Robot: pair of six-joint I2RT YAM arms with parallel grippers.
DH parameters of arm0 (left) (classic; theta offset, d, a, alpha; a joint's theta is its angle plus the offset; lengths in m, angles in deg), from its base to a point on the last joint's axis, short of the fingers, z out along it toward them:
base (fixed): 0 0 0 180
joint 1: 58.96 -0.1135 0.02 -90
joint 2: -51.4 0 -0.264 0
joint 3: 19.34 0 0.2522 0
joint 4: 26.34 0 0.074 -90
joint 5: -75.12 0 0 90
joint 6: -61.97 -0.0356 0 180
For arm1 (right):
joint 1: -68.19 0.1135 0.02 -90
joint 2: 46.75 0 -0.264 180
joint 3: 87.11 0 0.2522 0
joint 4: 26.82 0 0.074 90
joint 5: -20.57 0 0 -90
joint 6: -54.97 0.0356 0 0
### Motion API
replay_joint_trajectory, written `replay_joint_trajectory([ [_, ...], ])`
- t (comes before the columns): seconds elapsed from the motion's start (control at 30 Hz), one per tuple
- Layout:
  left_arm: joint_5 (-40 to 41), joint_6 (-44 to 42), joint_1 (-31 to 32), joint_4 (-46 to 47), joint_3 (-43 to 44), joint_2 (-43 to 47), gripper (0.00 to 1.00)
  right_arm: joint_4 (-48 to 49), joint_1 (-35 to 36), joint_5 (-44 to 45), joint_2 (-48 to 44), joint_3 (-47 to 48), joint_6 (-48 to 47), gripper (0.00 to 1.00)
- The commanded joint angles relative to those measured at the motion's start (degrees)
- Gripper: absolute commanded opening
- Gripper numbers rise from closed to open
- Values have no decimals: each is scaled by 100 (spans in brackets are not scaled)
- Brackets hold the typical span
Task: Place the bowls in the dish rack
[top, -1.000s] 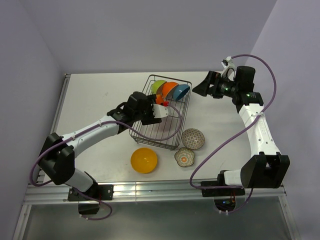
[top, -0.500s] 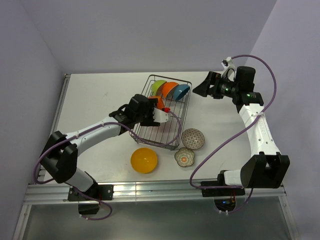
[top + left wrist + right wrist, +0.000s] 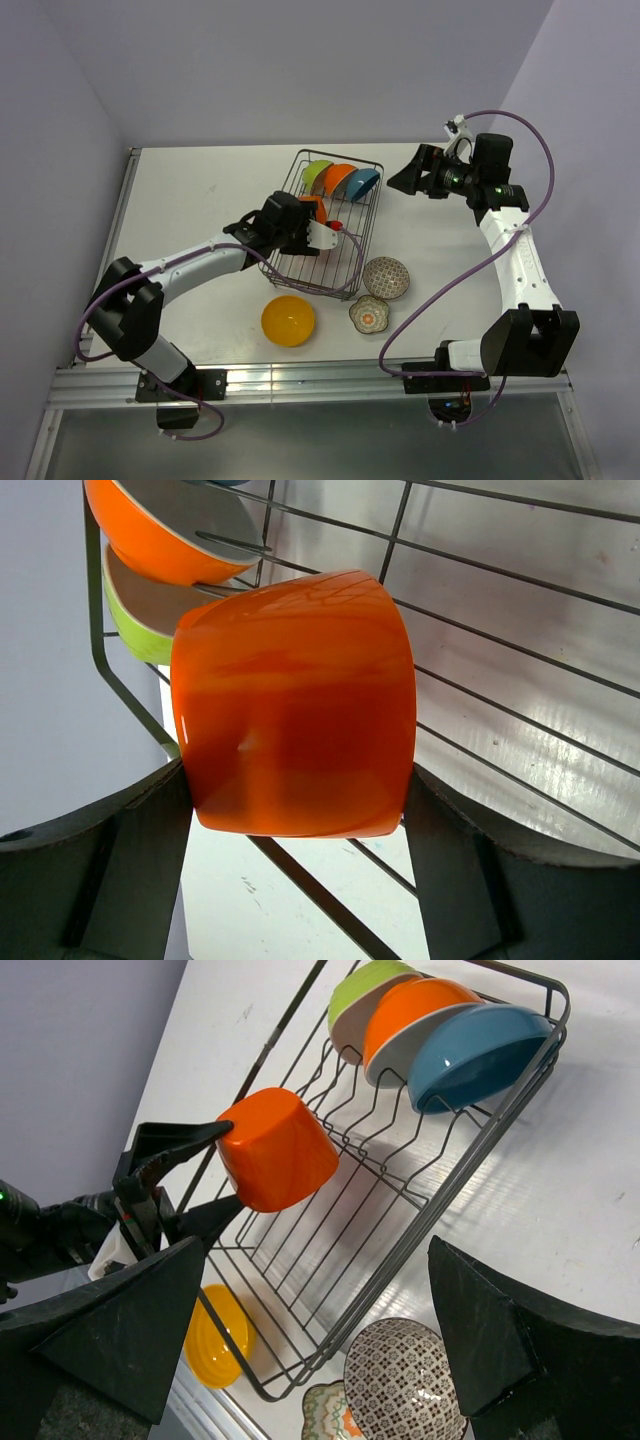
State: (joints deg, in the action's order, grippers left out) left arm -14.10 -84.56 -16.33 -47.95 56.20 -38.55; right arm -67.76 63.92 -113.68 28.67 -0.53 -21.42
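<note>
table [image 3: 190, 195]: 1, flat, pale, matte
dish rack [image 3: 335, 250]: 1, thin dark wire, rectangular open grid, mid table
bowls: 7 total, all round, glazed
in rack, far end: 3 on edge in a row, L to R: green bowl [image 3: 365, 982], orange bowl [image 3: 415, 1005], blue bowl [image 3: 475, 1055]
red-orange bowl [image 3: 277, 1148]: 1, deep, smooth, tilted over rack's left side; touching wires or not, can't tell
on table by rack's near end: 3
yellow bowl [image 3: 288, 320]: plain, glossy, largest of the 3
patterned bowl [image 3: 386, 277]: grey-brown, fine print
floral bowl [image 3: 369, 314]: smallest, scalloped rim
left gripper [image 3: 295, 780]: clamped on red-orange bowl, 1 finger each side
right gripper [image 3: 392, 182]: jaws wide apart, empty, right of rack's far end
</note>
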Motion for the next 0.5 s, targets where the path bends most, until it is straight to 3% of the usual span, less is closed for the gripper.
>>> replay_joint_trajectory([
  [0.0, 159, -253, 26, 451, -69, -5, 0, 28, -47, -101, -97, 119, -77, 100],
  [0.23, 292, -253, 26, 505, -52, -137, 3, -7, -47, -101, -53, 171, -95, 100],
  [0.43, 230, -227, 26, 312, -26, -172, 16, -24, -47, -93, -18, 198, -113, 100],
  [0.47, 230, -218, 26, 276, -8, -180, 21, -24, -47, -84, -27, 189, -113, 100],
])
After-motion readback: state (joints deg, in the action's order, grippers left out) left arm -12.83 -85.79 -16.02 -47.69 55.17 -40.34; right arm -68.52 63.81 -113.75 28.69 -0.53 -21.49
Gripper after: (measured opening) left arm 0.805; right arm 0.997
